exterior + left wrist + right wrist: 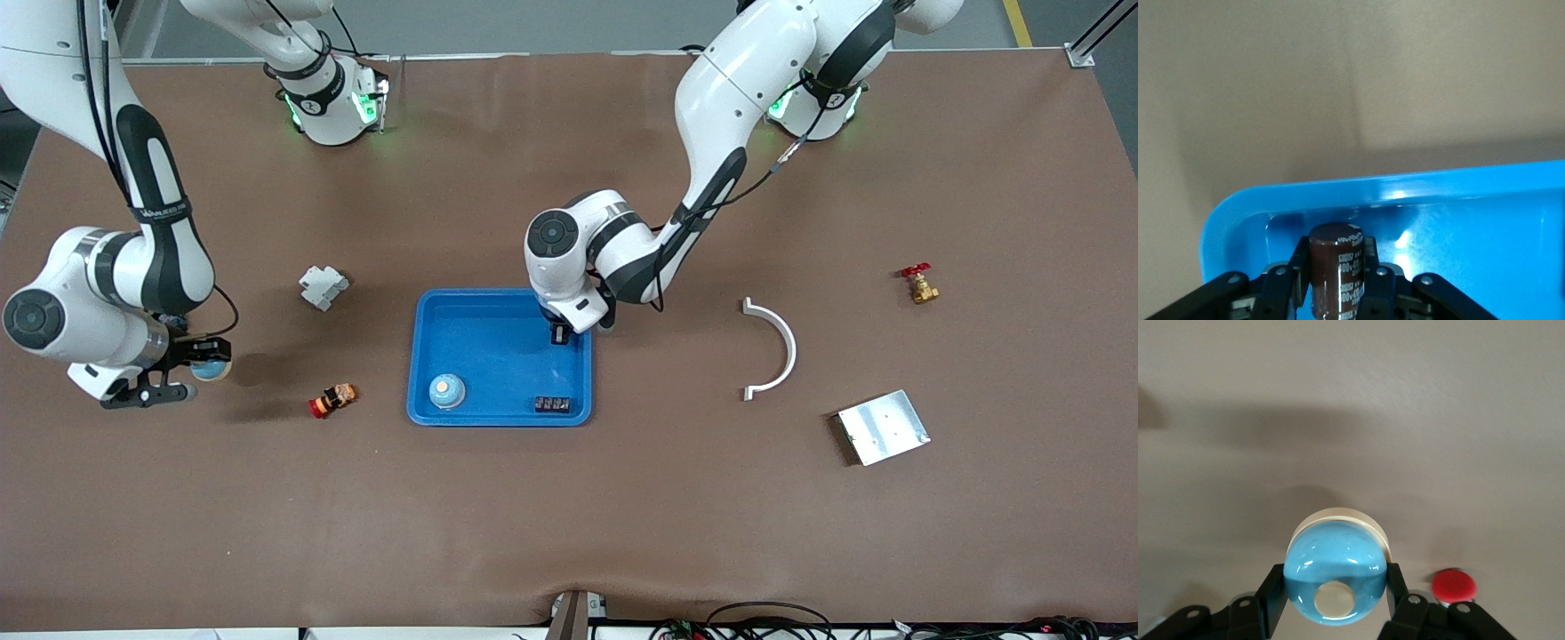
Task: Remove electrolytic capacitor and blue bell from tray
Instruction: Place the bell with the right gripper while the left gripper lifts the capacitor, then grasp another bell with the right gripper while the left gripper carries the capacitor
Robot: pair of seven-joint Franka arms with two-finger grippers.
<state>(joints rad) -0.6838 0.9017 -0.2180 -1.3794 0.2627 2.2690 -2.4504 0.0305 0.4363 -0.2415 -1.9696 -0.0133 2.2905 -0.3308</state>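
Left fingers point(1338, 293) grip capacitor point(1337, 267) over tray point(427, 356); right fingers point(1331, 607) grip bell point(1335, 580).

- Left gripper point(1337, 283) closed on the brown capacitor point(1338, 270), black fingers point(1281, 283) pressed against its sides.
- Capacitor upright (white print down its sleeve), just inside a rounded corner of the blue tray point(1405, 190).
- Glossy tray floor with bright glints beside the capacitor.
- Brown table point(1338, 80) outside the tray's rim.
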